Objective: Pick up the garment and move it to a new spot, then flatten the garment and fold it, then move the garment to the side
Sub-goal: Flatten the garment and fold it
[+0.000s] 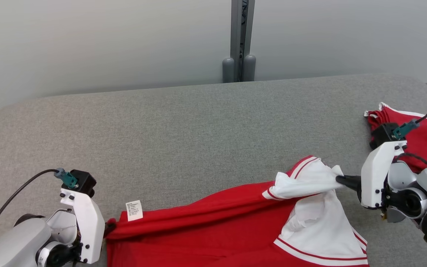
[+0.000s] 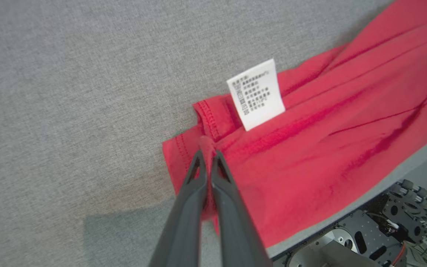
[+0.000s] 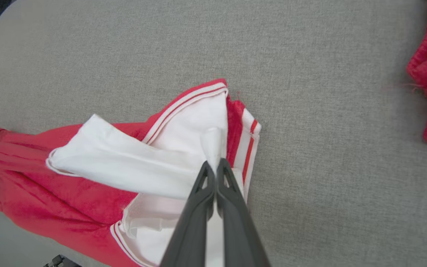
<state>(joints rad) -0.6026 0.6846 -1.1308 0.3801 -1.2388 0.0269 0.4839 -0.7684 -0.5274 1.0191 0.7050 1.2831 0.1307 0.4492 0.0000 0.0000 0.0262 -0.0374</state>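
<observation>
Head view: arms low, jaws on garment [image 1: 206, 222]

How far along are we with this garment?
Done: grasped, left gripper shut on the red hem by the label, right gripper on the white sleeve. In hand: garment held stretched across the table. Left: it lies creased and bunched, so flattening, folding, moving aside.

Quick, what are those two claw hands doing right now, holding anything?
Left gripper: closed, pinching the hem of the red-and-white fabric garment.
Right gripper: closed on that garment's white sleeve.
</observation>
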